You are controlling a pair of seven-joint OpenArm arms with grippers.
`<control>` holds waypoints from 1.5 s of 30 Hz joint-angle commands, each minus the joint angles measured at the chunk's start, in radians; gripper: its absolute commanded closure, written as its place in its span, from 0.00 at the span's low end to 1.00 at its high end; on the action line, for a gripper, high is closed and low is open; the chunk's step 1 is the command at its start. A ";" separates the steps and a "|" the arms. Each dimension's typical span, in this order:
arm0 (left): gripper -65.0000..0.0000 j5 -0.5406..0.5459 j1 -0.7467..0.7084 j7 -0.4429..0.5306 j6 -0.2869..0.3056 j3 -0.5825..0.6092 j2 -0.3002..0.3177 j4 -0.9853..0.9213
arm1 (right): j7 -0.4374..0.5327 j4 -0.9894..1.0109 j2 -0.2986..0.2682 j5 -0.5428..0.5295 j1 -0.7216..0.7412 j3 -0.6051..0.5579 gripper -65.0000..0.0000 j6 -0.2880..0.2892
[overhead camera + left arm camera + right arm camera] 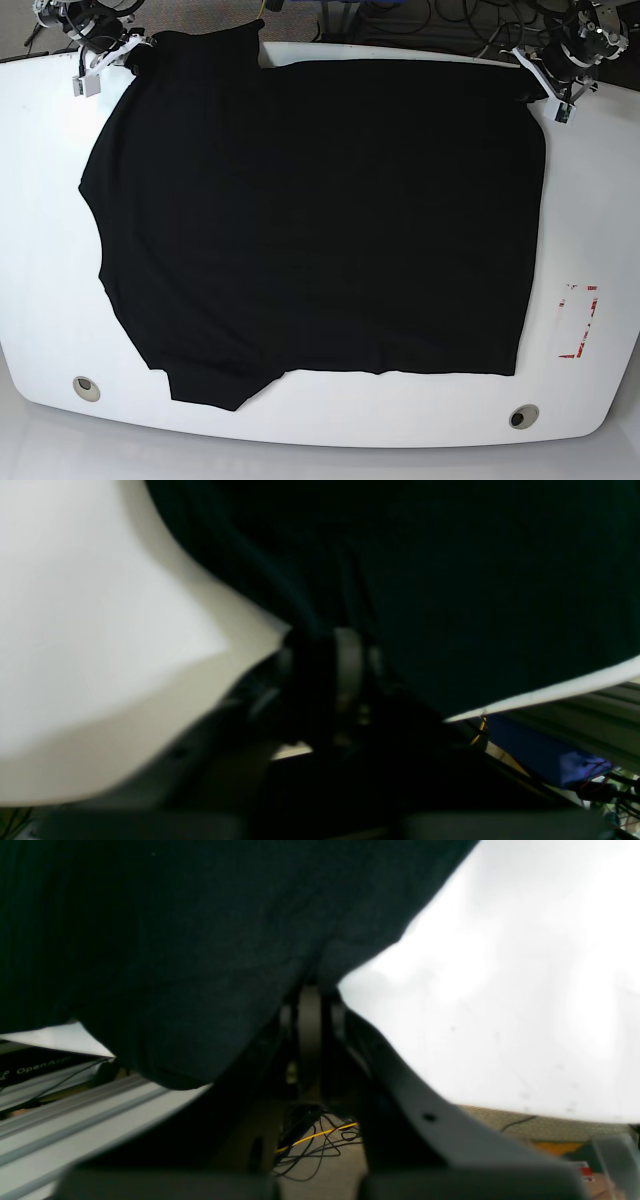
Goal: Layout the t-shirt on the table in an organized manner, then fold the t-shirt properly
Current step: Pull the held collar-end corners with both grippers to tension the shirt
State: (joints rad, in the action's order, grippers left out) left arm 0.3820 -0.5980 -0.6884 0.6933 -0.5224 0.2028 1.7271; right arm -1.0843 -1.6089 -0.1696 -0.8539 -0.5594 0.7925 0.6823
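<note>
So the t-shirt point(320, 220) is pretty much laid out already: it's spread flat across most of the white tabletop point(50, 250), back edge right along the far rim, one sleeve poking toward the front near the round hole point(86, 388). There's a bit of bunching at the lower sleeve, otherwise smooth. Both arms sit at the far corners. The right gripper point(310, 990) has its fingers closed on the cloth at that corner, and the left gripper point(345, 650) looks pinched shut on the shirt's edge too, though that view is dark and blurry. My read: layout's basically done, the actual folding hasn't started, so all folds are left.
</note>
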 commanded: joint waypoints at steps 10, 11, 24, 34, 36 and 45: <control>1.00 -0.010 0.019 -0.023 0.005 -0.006 0.004 0.009 | -0.047 -0.021 -0.008 0.031 0.000 0.006 1.00 -0.005; 1.00 -0.007 0.019 -0.023 0.005 -0.014 0.004 0.011 | -0.056 -0.034 -0.008 0.011 -0.001 0.008 1.00 -0.008; 1.00 0.045 0.099 -0.026 0.005 -0.071 0.002 0.049 | -0.078 -0.121 -0.008 -0.064 0.006 0.034 1.00 -0.032; 1.00 0.045 0.163 -0.029 0.005 -0.066 0.002 0.069 | -0.078 -0.130 -0.009 -0.153 0.045 0.034 1.00 -0.034; 1.00 0.045 0.178 -0.029 0.005 -0.064 0.002 0.069 | -0.078 -0.130 -0.011 -0.175 0.057 0.034 1.00 -0.037; 1.00 0.038 0.289 -0.029 0.005 -0.011 0.002 0.063 | -0.090 -0.127 -0.037 -0.232 0.129 0.032 1.00 -0.126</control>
State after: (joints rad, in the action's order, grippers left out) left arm 0.4030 -0.3420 -0.7448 0.6979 -0.5285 0.1898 1.7737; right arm -1.1862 -1.7199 -0.1909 -1.0542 -0.4458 0.8192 0.5617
